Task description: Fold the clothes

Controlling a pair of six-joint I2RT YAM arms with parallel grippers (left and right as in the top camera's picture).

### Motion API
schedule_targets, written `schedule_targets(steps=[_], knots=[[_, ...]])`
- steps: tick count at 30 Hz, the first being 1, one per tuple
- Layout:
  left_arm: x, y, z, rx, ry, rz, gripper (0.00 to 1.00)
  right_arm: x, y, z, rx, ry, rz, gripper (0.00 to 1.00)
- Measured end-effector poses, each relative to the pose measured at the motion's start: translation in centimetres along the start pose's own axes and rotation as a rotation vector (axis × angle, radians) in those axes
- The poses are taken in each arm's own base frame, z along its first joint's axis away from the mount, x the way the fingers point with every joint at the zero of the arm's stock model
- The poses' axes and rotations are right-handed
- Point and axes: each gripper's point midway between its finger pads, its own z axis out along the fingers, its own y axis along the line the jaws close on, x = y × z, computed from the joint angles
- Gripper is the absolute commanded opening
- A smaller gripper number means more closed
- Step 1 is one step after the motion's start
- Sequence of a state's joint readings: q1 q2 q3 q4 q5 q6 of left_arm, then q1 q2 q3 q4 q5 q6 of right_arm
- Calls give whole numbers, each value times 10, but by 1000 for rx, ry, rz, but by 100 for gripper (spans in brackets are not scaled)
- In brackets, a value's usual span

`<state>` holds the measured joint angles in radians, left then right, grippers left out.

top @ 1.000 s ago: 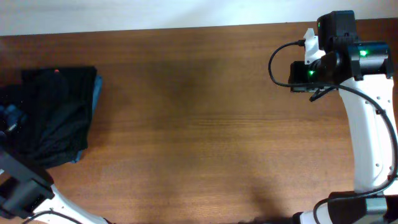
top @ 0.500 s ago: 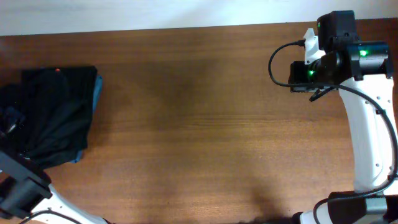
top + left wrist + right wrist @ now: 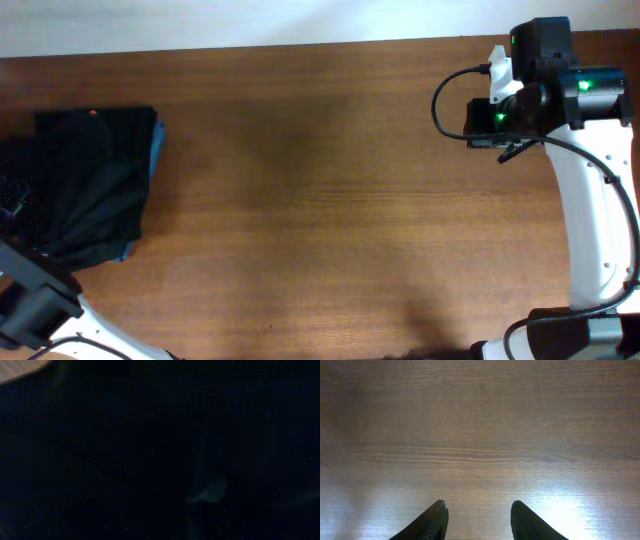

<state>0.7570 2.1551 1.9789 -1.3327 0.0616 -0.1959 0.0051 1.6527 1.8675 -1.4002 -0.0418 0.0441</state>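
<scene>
Nearest us, at the table's (image 3: 330, 230) front edge, we see the left arm (image 3: 40, 300) rising from the lower-left corner and the white right arm (image 3: 592, 230) climbing along the right side. Just beyond the left arm lie the clothes (image 3: 85, 190), a dark, rumpled stack at the far left of the table with a teal-blue edge (image 3: 155, 150) showing on its right side. The left gripper (image 3: 12, 198) sits over the stack's left part, dark against dark. Its wrist view is filled almost wholly with black fabric (image 3: 150, 450), so we cannot tell how its jaws stand. Farther back, near the right rear corner and well apart from the clothes, the right gripper (image 3: 477, 510) hangs above bare wood. Its fingers (image 3: 436, 519) are parted, with nothing between them.
</scene>
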Motion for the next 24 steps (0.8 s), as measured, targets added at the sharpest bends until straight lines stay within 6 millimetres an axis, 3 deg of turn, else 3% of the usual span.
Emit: schedule_targets(steps=[3,4,5,6,12,15,24], knots=[[5,-4,-13,14,30,2,69,0,0,0,0,0,0,46],[5,-7,-19,22,32,6,78,0,0,0,0,0,1,46],[5,-10,-26,28,29,8,94,0,0,0,0,0,0,46],[5,-13,-35,34,22,14,99,0,0,0,0,0,0,46],[-9,-30,-88,67,-109,50,99,0,0,0,0,0,0,46],[-10,-38,-105,79,-156,76,99,0,0,0,0,0,1,46],[-1,-60,-110,86,-160,131,99,0,0,0,0,0,1,46]])
